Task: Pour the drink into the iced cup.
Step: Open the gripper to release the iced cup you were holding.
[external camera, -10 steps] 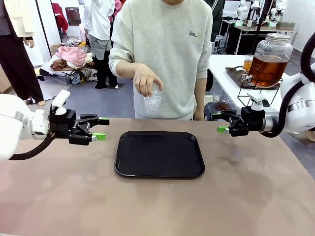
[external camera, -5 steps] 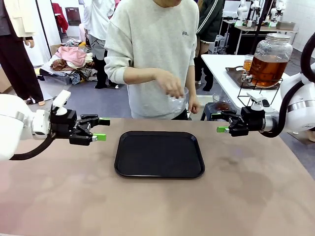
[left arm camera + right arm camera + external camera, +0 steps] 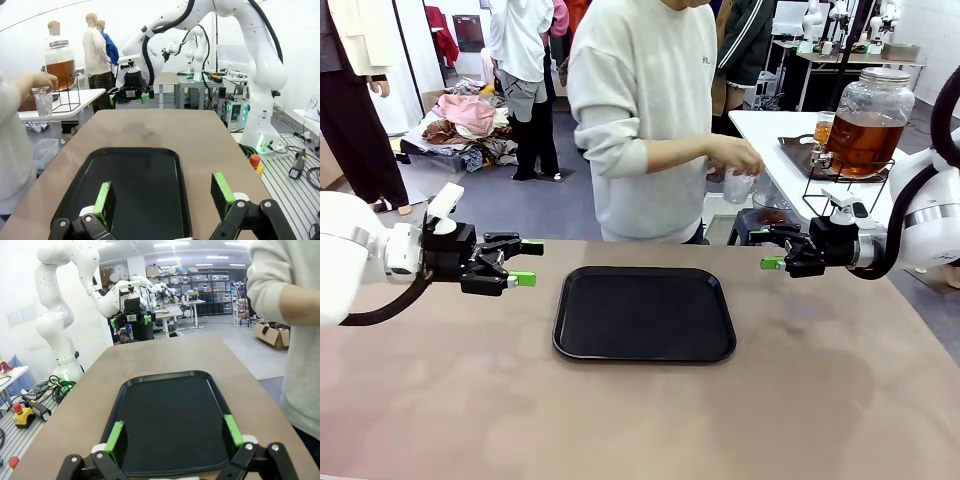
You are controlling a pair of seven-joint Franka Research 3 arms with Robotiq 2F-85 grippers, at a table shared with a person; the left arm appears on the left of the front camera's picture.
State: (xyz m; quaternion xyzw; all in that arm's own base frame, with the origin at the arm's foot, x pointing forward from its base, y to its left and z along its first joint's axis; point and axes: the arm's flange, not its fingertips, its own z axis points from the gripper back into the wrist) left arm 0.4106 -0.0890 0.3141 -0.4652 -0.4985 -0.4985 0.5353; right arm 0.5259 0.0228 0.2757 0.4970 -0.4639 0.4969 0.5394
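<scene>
Person's hand (image 3: 735, 154) carried cup (image 3: 738, 186) toward drink (image 3: 863, 139).

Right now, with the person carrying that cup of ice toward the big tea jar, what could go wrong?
The person's hand holds the iced cup by its rim, off the table, so it might slip or shed ice. The drink sits in a glass dispenser on a thin wire stand, which a bump might tip. Both the left gripper and right gripper hover open beside the tray; a hand setting the cup down could brush them.

White arms (image 3: 345, 250), black cabling, black pincers, green pads (image 3: 104, 198); markings unreadable.
</scene>
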